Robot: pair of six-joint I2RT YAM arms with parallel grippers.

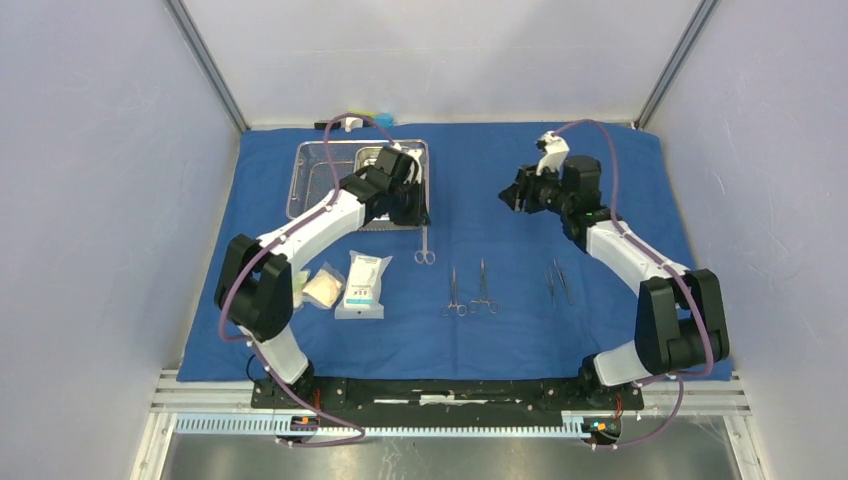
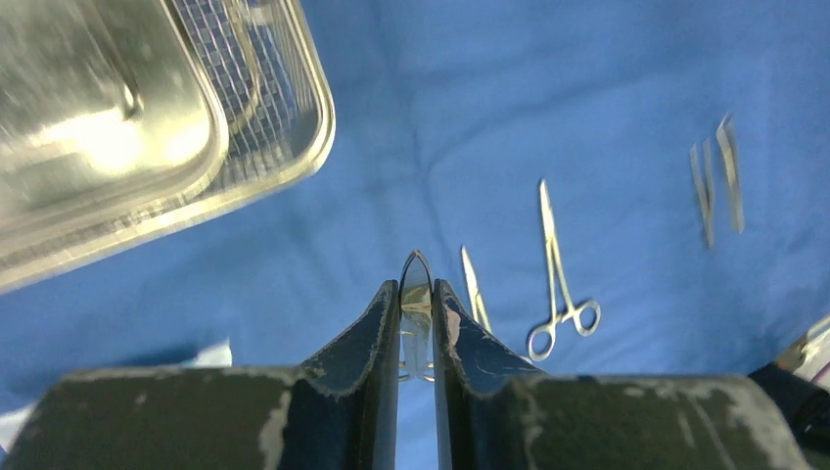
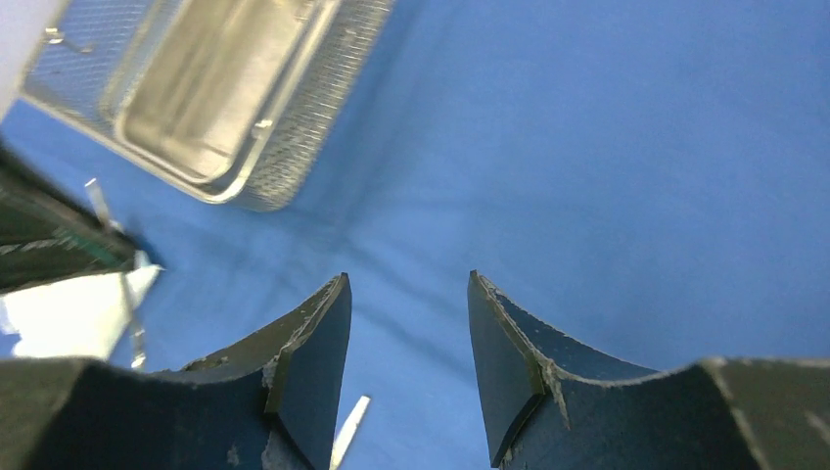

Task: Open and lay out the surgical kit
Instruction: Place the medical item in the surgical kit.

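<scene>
Blue surgical cloth wrap [image 1: 470,140] covers the tabletop in the overhead view. The steel wire-mesh basket [image 1: 318,165] sits far left, two slim steel scissor-like instruments [image 1: 483,290] lie near the middle with two slim tweezers farther right, and white packets [image 1: 362,285] lie to their left. The left claw [image 1: 421,222] hangs beside the basket with a fifth steel instrument [image 1: 425,250] dangling below it.

In the left wrist view, the fingers [image 2: 377,323] are clenched on that instrument's thin shaft. So narrow a hold could let it swivel or slip and land across its neighbours.

In the right wrist view, the right claw [image 3: 406,333] is released and empty above bare cloth.
</scene>
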